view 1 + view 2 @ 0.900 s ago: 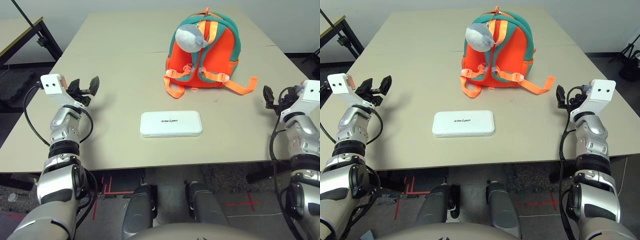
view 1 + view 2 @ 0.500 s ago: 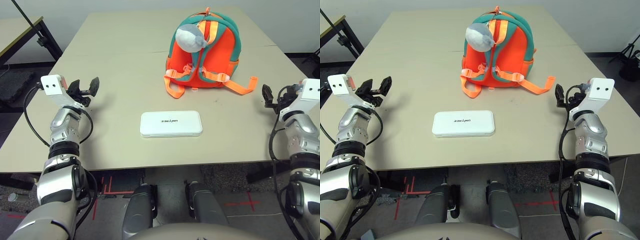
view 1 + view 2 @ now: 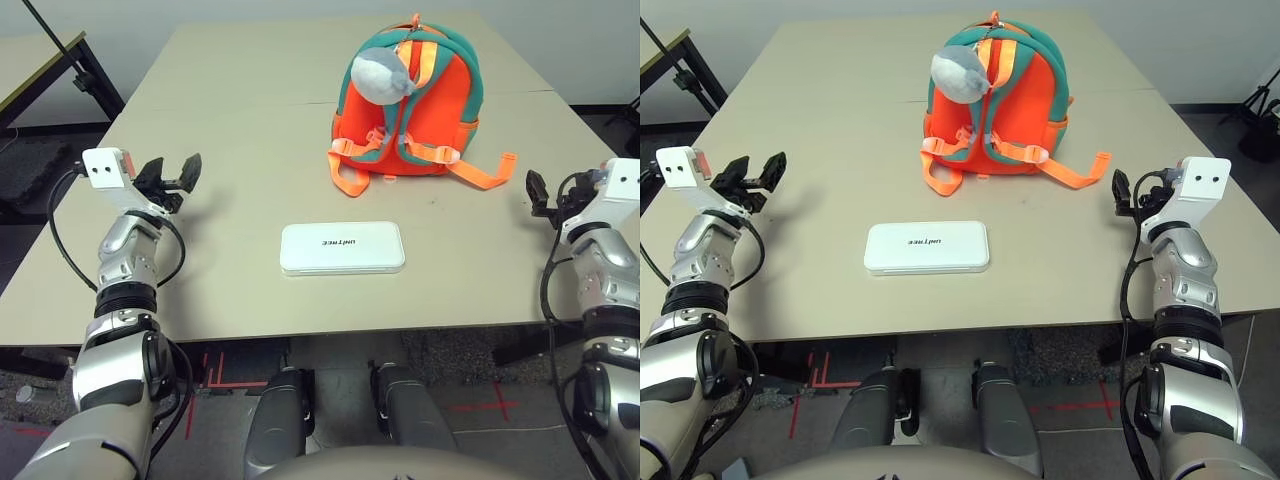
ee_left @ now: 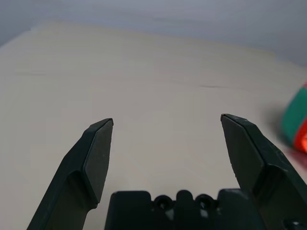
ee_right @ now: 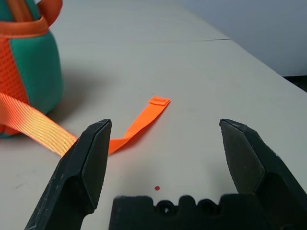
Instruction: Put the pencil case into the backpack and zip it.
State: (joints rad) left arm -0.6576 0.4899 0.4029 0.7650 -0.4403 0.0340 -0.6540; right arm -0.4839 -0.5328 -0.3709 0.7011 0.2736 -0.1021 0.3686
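Observation:
The white pencil case [image 3: 342, 248] lies flat near the table's front edge, at the middle. Behind it stands the orange backpack [image 3: 412, 100] with teal trim, a grey plush charm [image 3: 381, 76] on its top and orange webbing straps [image 3: 480, 172] trailing toward the right. My left gripper [image 3: 172, 174] hovers open over the table's left side, well left of the case, nothing between its fingers [image 4: 98, 158]. My right gripper [image 3: 1126, 190] stands open at the right edge, just beyond the end of an orange strap [image 5: 139, 127], with nothing in it.
The beige table [image 3: 240, 160] has a seam running across behind the backpack. A black stand [image 3: 85, 70] and a second table corner lie off the far left. Bare tabletop surrounds the case on both sides.

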